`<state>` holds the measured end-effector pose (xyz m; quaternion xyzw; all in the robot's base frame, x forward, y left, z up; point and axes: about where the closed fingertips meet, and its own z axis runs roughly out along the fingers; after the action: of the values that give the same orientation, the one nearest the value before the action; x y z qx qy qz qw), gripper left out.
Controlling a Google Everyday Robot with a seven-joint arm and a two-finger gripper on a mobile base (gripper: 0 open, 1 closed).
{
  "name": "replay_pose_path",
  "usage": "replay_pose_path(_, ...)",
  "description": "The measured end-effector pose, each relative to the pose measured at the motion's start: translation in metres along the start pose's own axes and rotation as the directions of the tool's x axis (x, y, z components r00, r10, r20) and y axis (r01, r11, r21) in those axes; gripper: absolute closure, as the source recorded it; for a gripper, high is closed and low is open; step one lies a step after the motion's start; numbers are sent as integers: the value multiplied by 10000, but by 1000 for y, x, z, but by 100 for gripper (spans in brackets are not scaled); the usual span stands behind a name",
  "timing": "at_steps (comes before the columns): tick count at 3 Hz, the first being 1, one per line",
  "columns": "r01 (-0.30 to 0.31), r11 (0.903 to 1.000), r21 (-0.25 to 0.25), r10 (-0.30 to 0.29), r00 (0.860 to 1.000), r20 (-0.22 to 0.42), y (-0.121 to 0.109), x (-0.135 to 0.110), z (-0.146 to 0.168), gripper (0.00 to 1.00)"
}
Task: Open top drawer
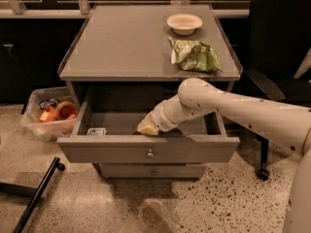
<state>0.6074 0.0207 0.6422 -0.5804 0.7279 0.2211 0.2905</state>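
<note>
The top drawer (116,149) is a wide grey drawer with a small round metal knob (150,154). It stands pulled out from the grey cabinet (146,42). My white arm reaches in from the right. My gripper (146,127) sits inside the drawer, just behind the front panel near its middle. A small white item (97,131) lies in the drawer's left corner.
A second drawer front (153,171) with a knob shows below. A white bowl (184,23) and a green bag (194,56) sit on the cabinet top. A clear bin (48,113) with orange items stands left. A black chair (277,57) is right, a black bar (36,198) lies lower left.
</note>
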Motion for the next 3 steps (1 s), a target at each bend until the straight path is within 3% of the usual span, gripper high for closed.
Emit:
replay_pose_path(1,-16,10000,-31,16,10000,-38,2,1,-1,58)
replay_pose_path(3,12,9989,-460,-34,9988,-493,37,8,-9,11)
